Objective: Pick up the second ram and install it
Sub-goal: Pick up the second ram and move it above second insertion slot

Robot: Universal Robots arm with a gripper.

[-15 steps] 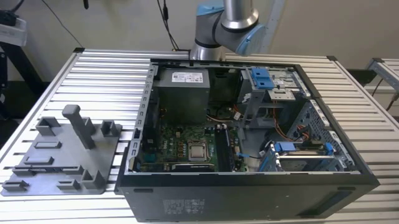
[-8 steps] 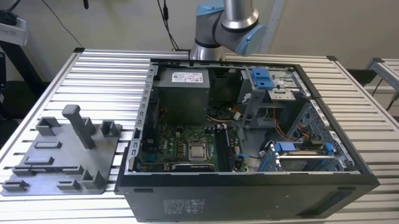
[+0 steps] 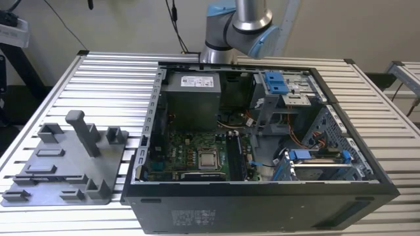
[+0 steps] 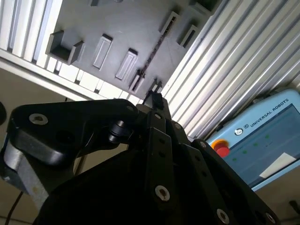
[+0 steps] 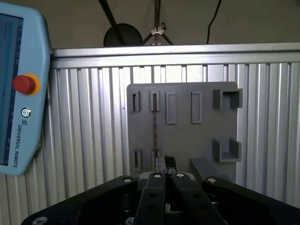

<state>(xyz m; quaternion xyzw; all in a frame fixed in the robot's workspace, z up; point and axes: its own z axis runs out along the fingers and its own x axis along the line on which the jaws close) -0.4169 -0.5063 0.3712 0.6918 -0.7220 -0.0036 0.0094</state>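
Second ram (image 5: pixel 154 131) stands edge-on in the grey tray (image 5: pixel 187 140); likely light, stiff and fragile, best pinched by its long edges. Gripper (image 5: pixel 165 162) jaws look clenched, empty.

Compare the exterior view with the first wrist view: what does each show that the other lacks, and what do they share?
Exterior view: the open computer case with its green motherboard, plus the arm's upper joints. First wrist view: the gripper facing the grey tray, a thin dark strip on edge between tray slots, likely the second ram, and a teach pendant. Shared: the grey tray on the slatted table.
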